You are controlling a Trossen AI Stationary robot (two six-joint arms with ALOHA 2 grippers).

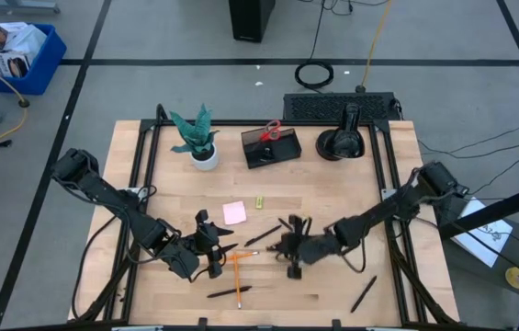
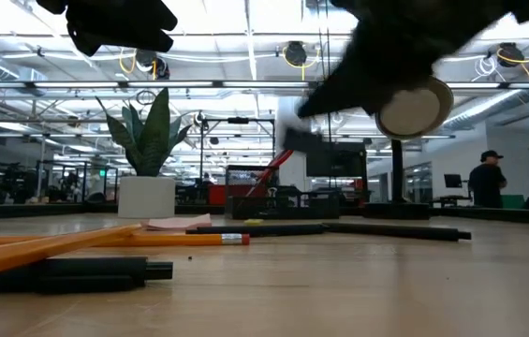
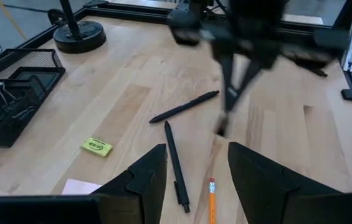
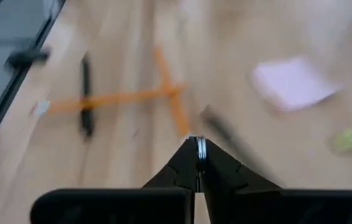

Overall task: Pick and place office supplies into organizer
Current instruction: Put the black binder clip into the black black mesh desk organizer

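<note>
Nearest the lens, the right claw (image 4: 198, 163) shows its two dark tips pressed together with a small metallic item between them, low over the wooden surface (image 1: 332, 193), with crossed orange pencils (image 4: 163, 87) and a black pen (image 4: 86, 93) just beyond. The left claw (image 3: 191, 171) hangs with its tips parted and empty over two black pens (image 3: 177, 168), an orange pencil's eraser end (image 3: 212, 186) beside them. Farther out lie the yellow piece (image 3: 96, 147) and pink sticky-note pad (image 1: 234, 213), and at the surface's far edge the dark organizer (image 1: 270, 149), red-handled scissors (image 1: 270, 131) already standing in it. The pens look light, stiff and smooth, likely to roll; a pinch across mid-barrel seems safest.
</note>
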